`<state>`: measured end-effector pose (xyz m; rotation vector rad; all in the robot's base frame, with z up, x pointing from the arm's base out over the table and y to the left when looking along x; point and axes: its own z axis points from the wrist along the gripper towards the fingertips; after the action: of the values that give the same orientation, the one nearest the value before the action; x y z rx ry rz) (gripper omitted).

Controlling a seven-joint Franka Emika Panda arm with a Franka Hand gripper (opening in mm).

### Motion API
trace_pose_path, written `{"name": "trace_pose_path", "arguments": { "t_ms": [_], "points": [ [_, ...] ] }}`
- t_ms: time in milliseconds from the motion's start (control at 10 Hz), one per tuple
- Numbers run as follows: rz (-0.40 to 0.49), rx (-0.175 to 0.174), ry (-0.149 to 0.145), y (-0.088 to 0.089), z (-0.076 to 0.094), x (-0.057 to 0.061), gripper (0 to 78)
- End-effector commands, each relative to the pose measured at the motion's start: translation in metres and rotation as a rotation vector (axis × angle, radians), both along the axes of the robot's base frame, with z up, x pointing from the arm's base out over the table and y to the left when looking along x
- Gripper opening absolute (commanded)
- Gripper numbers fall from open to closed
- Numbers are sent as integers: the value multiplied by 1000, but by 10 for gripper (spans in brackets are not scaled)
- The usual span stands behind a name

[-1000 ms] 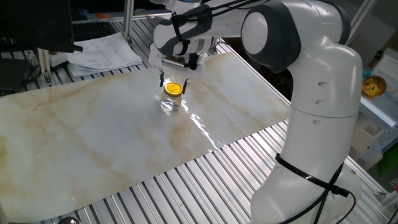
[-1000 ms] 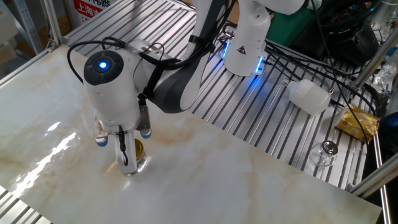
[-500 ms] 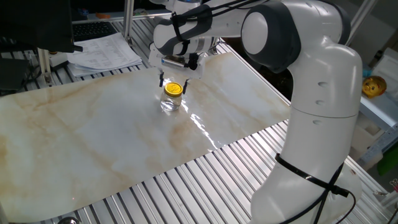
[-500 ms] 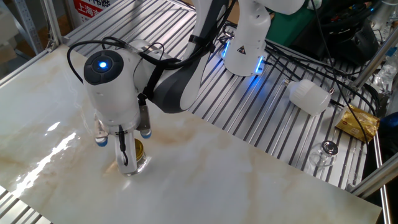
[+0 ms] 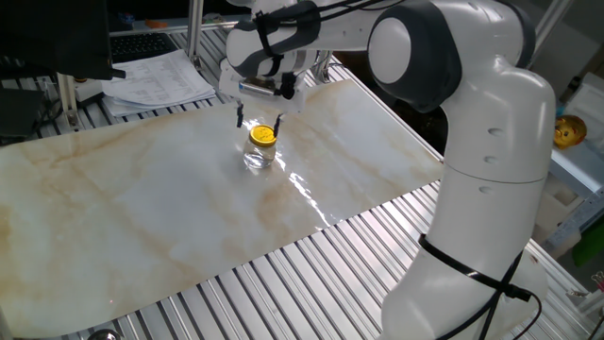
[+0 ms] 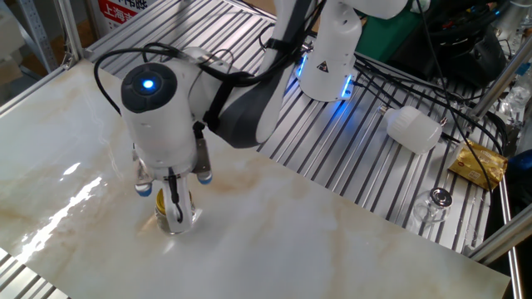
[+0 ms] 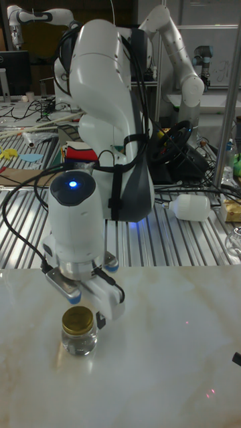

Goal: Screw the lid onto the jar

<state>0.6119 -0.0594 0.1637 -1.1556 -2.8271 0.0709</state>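
On the pale marble table (image 5: 142,217) you see the jar (image 7: 79,342), short clear glass, glinting, upright, with the gold lid (image 7: 78,322) sitting on its mouth. Your gripper (image 7: 82,299) hangs just above it, fingers spread, touching nothing.

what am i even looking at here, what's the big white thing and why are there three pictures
The big white thing is a robot arm bolted beside a marble-patterned table. The three pictures show one moment from three cameras: two look down from different sides, and the tall one faces the arm head-on. At the arm's end is a gripper with two fingers, hanging open just above a small glass jar. A gold lid sits on the jar. The gripper holds nothing. Whether the lid is screwed tight cannot be told.
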Motion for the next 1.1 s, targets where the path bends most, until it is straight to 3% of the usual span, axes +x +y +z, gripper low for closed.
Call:
{"name": "trace_pose_path", "arguments": {
  "t_ms": [100, 300, 400, 600, 1100],
  "points": [
    [138, 24, -15, -7, 17, -1, 774],
    [186, 32, -13, -10, 23, -4, 774],
    [248, 30, -8, -13, 35, -9, 774],
    [290, 39, -5, -15, 49, -17, 774],
    [396, 37, 15, -6, 72, -37, 774]
  ]
}}
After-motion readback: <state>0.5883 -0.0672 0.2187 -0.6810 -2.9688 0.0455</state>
